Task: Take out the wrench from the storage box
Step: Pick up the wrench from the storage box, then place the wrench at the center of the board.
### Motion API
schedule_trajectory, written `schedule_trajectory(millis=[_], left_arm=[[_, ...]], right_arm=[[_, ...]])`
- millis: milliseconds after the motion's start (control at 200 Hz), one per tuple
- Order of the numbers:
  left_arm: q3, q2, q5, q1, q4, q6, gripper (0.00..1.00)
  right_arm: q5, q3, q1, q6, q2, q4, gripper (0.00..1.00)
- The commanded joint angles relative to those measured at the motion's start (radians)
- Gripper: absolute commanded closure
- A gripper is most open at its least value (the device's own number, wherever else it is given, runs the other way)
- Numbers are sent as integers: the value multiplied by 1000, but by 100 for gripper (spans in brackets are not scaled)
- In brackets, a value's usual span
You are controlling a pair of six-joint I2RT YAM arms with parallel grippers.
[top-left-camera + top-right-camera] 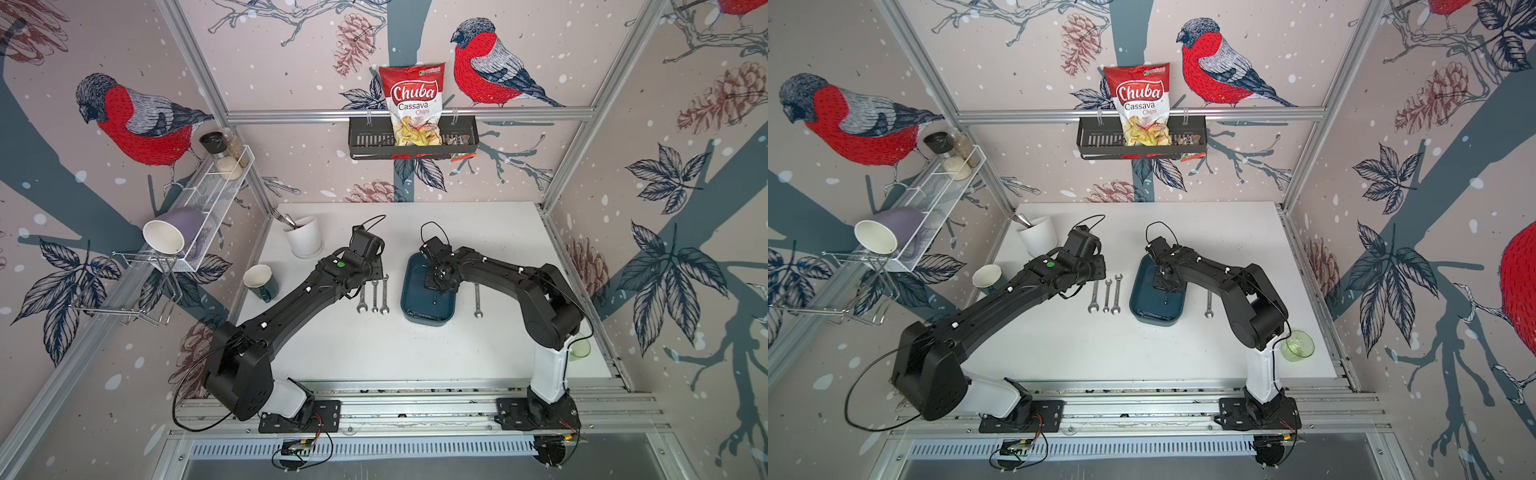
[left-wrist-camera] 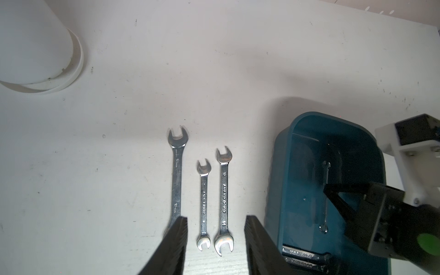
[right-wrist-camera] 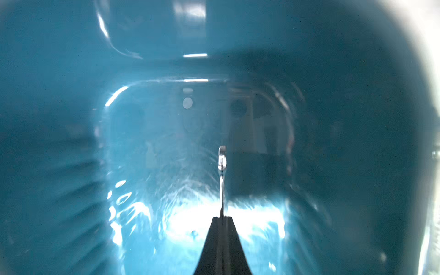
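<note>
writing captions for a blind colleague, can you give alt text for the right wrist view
The right gripper is shut on a slim silver wrench, seen edge-on, inside the teal storage box. The box's glossy floor and rounded walls fill the blurred frame.

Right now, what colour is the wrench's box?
Dark teal-blue; the storage box shows best in the left wrist view.

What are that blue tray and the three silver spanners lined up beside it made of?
The storage box looks like moulded plastic, glossy teal: soft highlights, rounded corners. The wrenches look like polished steel, perhaps chrome-plated: mirror shine, stamped lettering.
</note>
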Motion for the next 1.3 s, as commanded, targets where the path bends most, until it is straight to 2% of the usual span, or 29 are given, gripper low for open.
schedule_trajectory(millis=[0, 450, 805, 1000, 1295], left_arm=[[8, -7, -23, 2, -12, 11, 55], [11, -12, -19, 2, -19, 10, 55], [10, -12, -13, 1, -19, 7, 55], [11, -10, 9, 1, -20, 7, 55], [25, 18, 47, -44, -3, -3, 55]], right_arm=[[15, 11, 1, -22, -41, -44, 95], [63, 5, -24, -38, -209, -111, 98], [32, -248, -199, -114, -422, -35, 98], [-37, -379, -243, -169, -383, 89, 99], [-101, -416, -224, -196, -255, 200, 99]])
